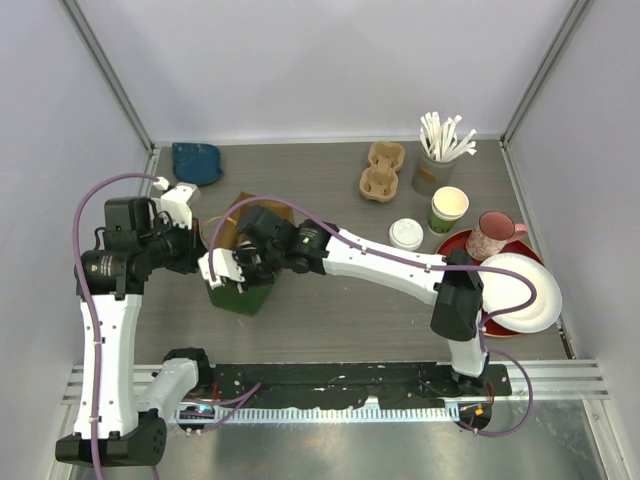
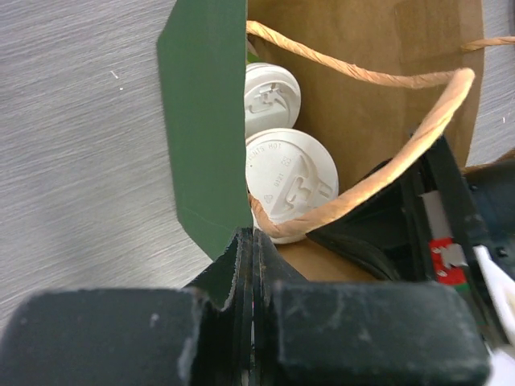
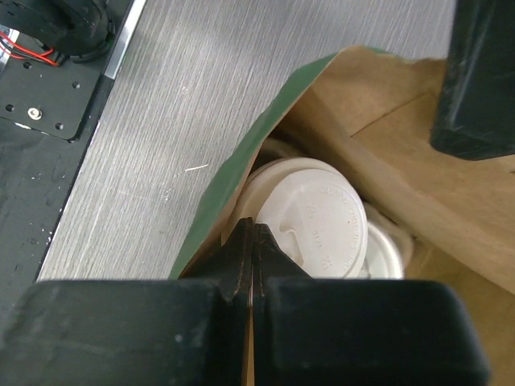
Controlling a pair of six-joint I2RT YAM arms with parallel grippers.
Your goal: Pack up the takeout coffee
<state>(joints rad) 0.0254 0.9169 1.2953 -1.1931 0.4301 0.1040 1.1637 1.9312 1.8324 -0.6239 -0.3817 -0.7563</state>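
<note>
The takeout coffee sits inside a green paper bag (image 1: 243, 296) with a brown lining. Only the two white lids show: one lid (image 2: 294, 181) lies nearer and the other lid (image 2: 272, 95) deeper in the left wrist view. The same pair shows in the right wrist view, one lid (image 3: 318, 221) overlapping the other lid (image 3: 388, 245). My left gripper (image 2: 254, 239) is shut on the bag's green rim (image 2: 205, 121), beside a twisted paper handle (image 2: 362, 76). My right gripper (image 3: 252, 231) is shut on the rim (image 3: 241, 169) close to the left one. In the top view both grippers, left (image 1: 203, 250) and right (image 1: 236, 266), meet over the bag.
A cardboard cup carrier (image 1: 383, 170) lies at the back, beside a cup of white stirrers (image 1: 440, 150). A stack of green cups (image 1: 448, 210) and a loose white lid (image 1: 406, 234) stand nearby. A pink mug (image 1: 490, 236) and white plate (image 1: 520, 292) rest on a red tray (image 1: 458, 246). A blue object (image 1: 197, 162) lies back left.
</note>
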